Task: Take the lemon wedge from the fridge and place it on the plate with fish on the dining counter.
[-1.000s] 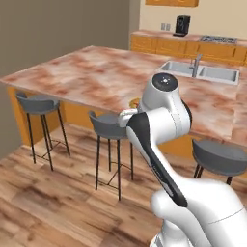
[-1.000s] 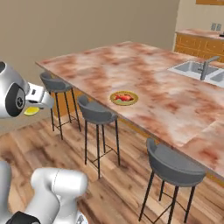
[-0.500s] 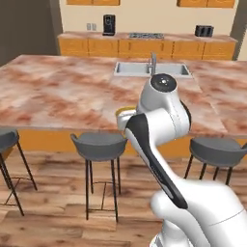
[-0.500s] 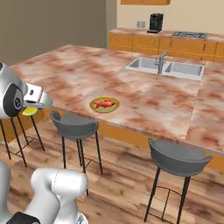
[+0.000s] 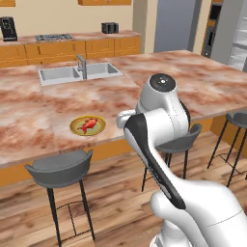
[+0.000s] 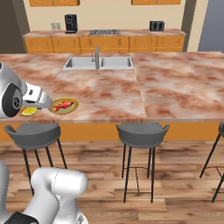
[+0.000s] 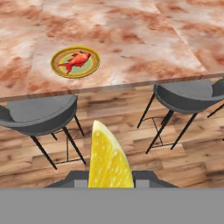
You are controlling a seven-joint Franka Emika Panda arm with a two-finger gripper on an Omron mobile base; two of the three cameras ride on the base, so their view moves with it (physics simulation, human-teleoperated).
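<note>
My gripper point(image 7: 109, 181) is shut on the lemon wedge point(image 7: 108, 161), a bright yellow slice standing up between the dark fingertips. From the right base view the lemon wedge point(image 6: 28, 111) and gripper point(image 6: 29, 108) hang at the near edge of the dining counter point(image 6: 175, 87), just left of the plate point(image 6: 64, 106). The olive-gold plate point(image 7: 75, 61) carries the red-orange fish point(image 7: 77, 59) and lies ahead of the hand, near the counter's front edge. In the left base view the plate point(image 5: 88, 125) with the fish point(image 5: 88, 124) sits left of the arm. The grey fridge point(image 5: 231, 29) stands far right.
Grey bar stools point(image 7: 39, 114) point(image 7: 188, 96) stand under the counter's edge, below the hand. A steel sink point(image 6: 98, 63) with a faucet is set in the counter beyond the plate. Orange cabinets point(image 6: 105, 41) line the back wall. The floor is wood.
The base has driven and turned, so the whole scene has swept sideways; the plate with the fish now lies close by the hand. The grip on the lemon wedge is unchanged.
</note>
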